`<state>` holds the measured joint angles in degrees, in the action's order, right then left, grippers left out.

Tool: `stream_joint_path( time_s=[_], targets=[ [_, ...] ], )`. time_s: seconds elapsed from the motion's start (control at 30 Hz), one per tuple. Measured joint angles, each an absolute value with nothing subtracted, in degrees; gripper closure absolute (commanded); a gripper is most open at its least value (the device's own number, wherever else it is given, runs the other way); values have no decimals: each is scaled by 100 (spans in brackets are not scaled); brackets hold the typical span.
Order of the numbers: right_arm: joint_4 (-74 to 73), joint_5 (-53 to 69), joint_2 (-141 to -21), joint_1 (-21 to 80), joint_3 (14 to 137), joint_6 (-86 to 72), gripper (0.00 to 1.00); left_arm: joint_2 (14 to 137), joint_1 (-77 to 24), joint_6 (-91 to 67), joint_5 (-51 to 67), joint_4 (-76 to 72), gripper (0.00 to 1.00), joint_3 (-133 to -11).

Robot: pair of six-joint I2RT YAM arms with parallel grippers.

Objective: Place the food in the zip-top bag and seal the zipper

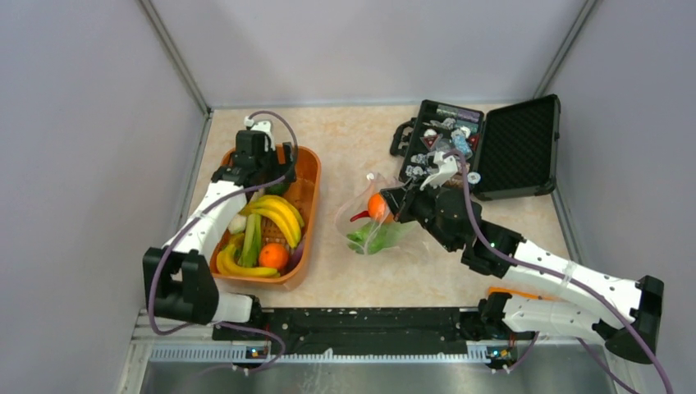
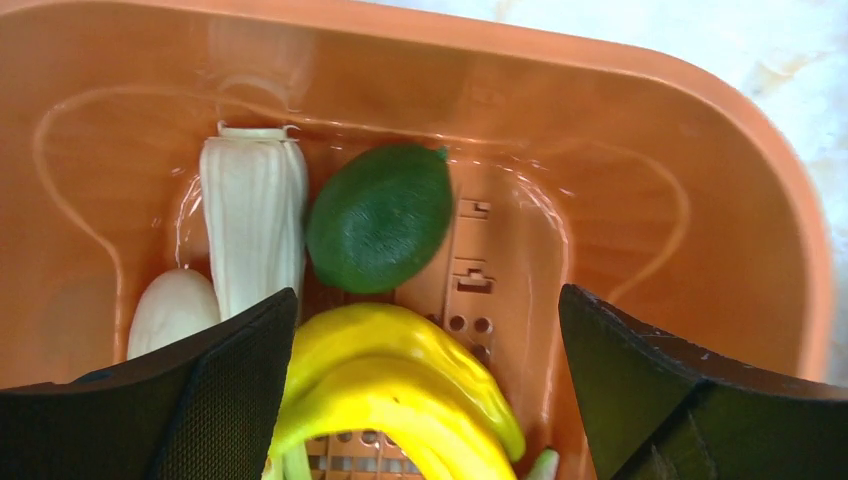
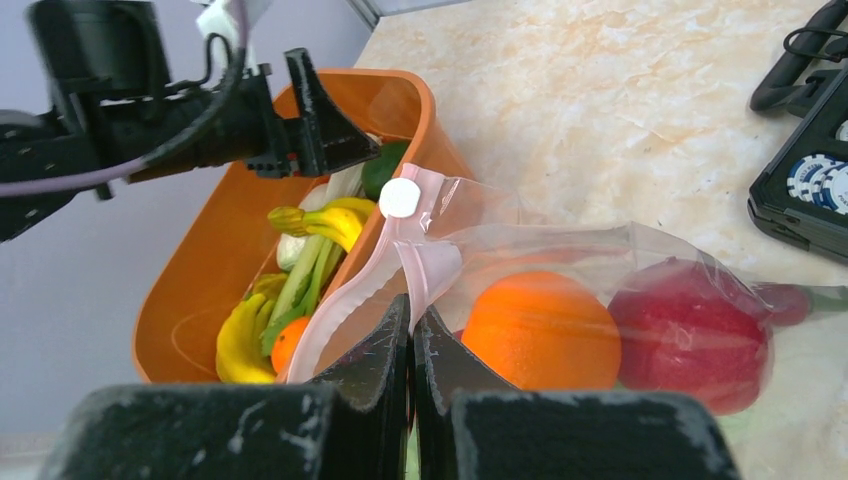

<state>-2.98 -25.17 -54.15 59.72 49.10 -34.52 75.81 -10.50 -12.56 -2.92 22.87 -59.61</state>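
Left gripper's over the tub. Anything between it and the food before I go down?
Nothing visible. The left gripper has its jaws open on either side of the yellow bananas in the orange tub, with the green fruit and pale pieces lying uncovered just beyond.

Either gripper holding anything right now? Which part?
Yes: right gripper shut on the zip-top bag, pinching its mouth edge at the zipper; left gripper open, empty.

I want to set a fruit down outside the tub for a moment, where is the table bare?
Bare table lies at the far edge between the orange tub and the black case, and on the near side of the zip-top bag. The tub and case are crowded.
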Motion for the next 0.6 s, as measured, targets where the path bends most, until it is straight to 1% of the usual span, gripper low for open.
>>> stream_joint_path(
  time_s=[0.03, 0.1, 0.2, 0.27, 0.33, 0.47, 0.53, 0.6],
  targets=[
    [-305, -2517, -5398, 5972, 4910, -3450, 100, 7771, -950, -1208, -233, 2351, 4, -6055],
    [-311, -2517, -5352, 5970, 4910, -3450, 100, 8136, -816, -1122, -117, 2397, 10, -6237],
    [-294, -2515, -5262, 5955, 4869, -3450, 100, 8750, -753, -939, 73, 2464, 15, -6573],
    [-287, -2512, -5238, 5951, 4847, -3450, 100, 9144, -755, -858, 154, 2532, 18, -6816],
    [-301, -2493, -5234, 5946, 4840, -3450, 100, 9472, -760, -770, 121, 2530, 18, -6984],
    [-375, -2499, -5177, 5946, 4838, -3450, 100, 9703, -760, -751, 80, 2659, 16, -7028],
    [-410, -2515, -5124, 5944, 4829, -3450, 100, 9703, -760, -755, 1, 2670, 19, -6993],
    [-419, -2532, -5072, 5944, 4799, -3450, 100, 9703, -760, -760, -19, 2652, 25, -6954]
  ],
)
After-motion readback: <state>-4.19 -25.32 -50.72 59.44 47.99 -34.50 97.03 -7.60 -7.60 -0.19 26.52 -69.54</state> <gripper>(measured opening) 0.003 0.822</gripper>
